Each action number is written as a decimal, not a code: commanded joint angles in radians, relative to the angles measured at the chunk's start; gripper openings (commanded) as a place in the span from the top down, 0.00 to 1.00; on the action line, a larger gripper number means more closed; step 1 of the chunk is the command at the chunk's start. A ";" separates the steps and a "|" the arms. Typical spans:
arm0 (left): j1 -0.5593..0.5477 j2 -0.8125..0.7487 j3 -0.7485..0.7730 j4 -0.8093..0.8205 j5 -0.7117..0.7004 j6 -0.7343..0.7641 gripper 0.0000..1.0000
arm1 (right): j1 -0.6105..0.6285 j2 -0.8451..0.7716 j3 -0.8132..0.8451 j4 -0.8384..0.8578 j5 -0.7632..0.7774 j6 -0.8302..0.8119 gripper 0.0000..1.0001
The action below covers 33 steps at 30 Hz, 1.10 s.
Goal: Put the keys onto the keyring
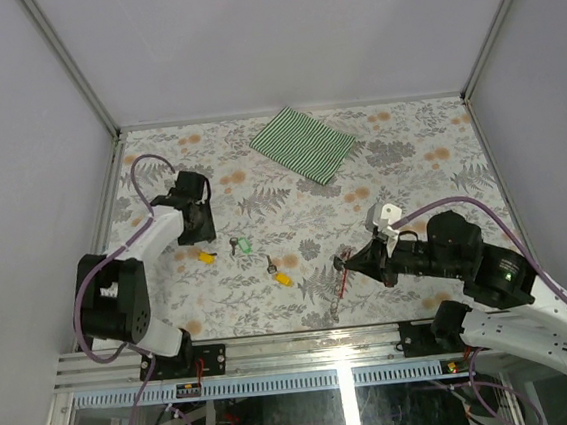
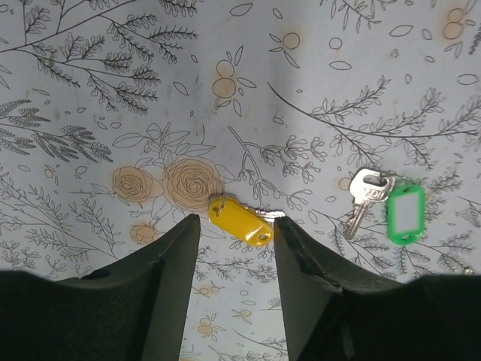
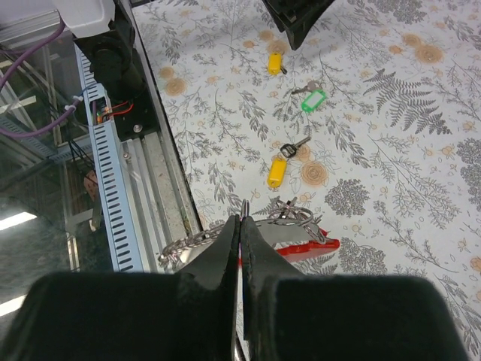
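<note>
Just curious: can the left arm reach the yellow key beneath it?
Probably yes: the left gripper hangs open over the yellow key, nothing in between; the green key lies apart.

Camera set: one overhead, two wrist-mounted.
Top external: high behind the arm bases [image 1: 199, 359], looking down on the whole worktop [image 1: 289, 162]. Left wrist: close, facing straight down past the left end effector [image 2: 237, 219] onto a yellow key [image 2: 242, 222] and the green key [image 2: 406, 213]. Right wrist: low, oblique, farther back; shares both keys.

Floral-print tabletop [image 1: 409, 160] between plain grey walls [image 1: 276, 32], metal corner posts [image 1: 68, 62], an aluminium rail [image 1: 296, 344] along the near edge
</note>
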 commanded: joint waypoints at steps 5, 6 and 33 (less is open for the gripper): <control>0.003 0.128 0.093 -0.114 -0.031 0.090 0.56 | 0.006 -0.013 0.001 0.080 -0.036 0.023 1.00; 0.004 0.140 0.093 -0.122 -0.045 0.093 0.57 | 0.006 -0.012 0.000 0.081 -0.038 0.025 1.00; 0.033 0.252 0.125 -0.122 -0.019 0.149 0.75 | 0.006 0.008 -0.016 0.106 -0.054 0.044 1.00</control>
